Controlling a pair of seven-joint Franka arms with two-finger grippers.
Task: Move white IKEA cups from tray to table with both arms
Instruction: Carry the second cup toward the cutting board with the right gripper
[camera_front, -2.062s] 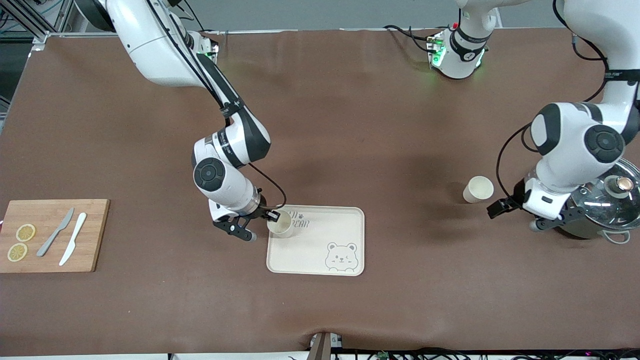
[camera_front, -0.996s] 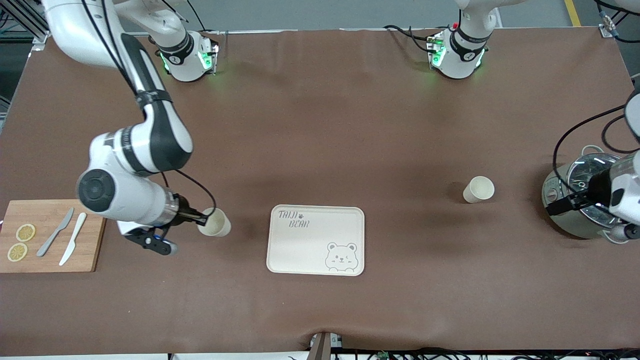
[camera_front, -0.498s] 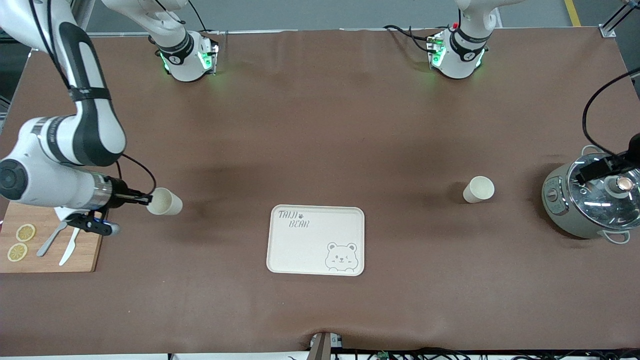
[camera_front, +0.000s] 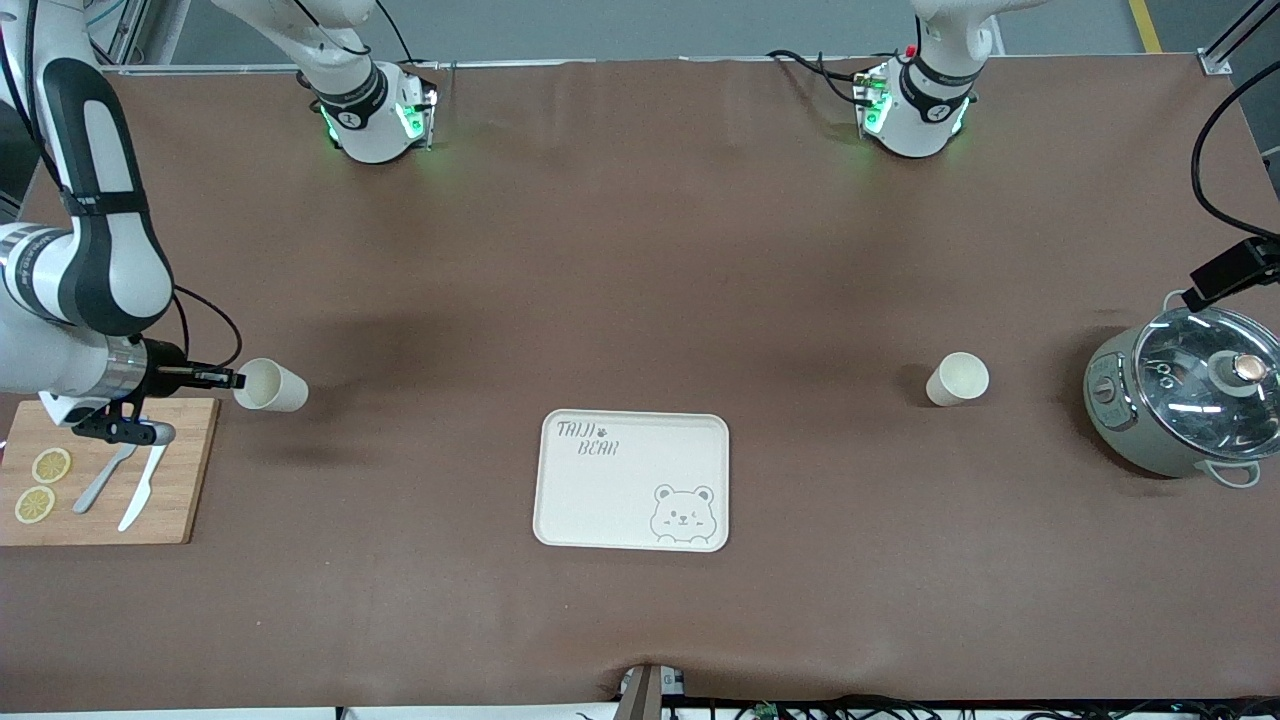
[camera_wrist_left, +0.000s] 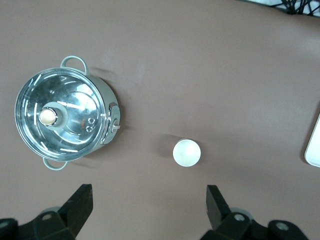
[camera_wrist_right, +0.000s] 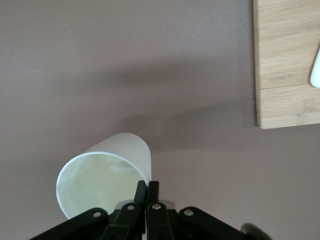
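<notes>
One white cup (camera_front: 272, 386) is gripped at its rim by my right gripper (camera_front: 234, 380). It is tipped on its side, above the table beside the cutting board's corner. In the right wrist view the fingers (camera_wrist_right: 148, 189) are pinched shut on the wall of the cup (camera_wrist_right: 112, 167). The second white cup (camera_front: 957, 379) stands upright on the table between the bear tray and the pot, with nothing touching it. My left gripper (camera_wrist_left: 149, 207) is open and empty, high over the table near this cup (camera_wrist_left: 187, 152). Only a black part of it (camera_front: 1235, 268) shows in the front view.
The cream bear tray (camera_front: 620, 500) lies mid-table with nothing on it; its edge shows in the left wrist view (camera_wrist_left: 315, 145). A steel pot with a glass lid (camera_front: 1185, 400) stands at the left arm's end. A wooden cutting board (camera_front: 180, 500) holds knives and lemon slices at the right arm's end.
My right gripper has lifted the cup off the tray and carried it toward the right arm's end, to beside the cutting board. The left arm has pulled away from the standing cup, mostly straight up.
</notes>
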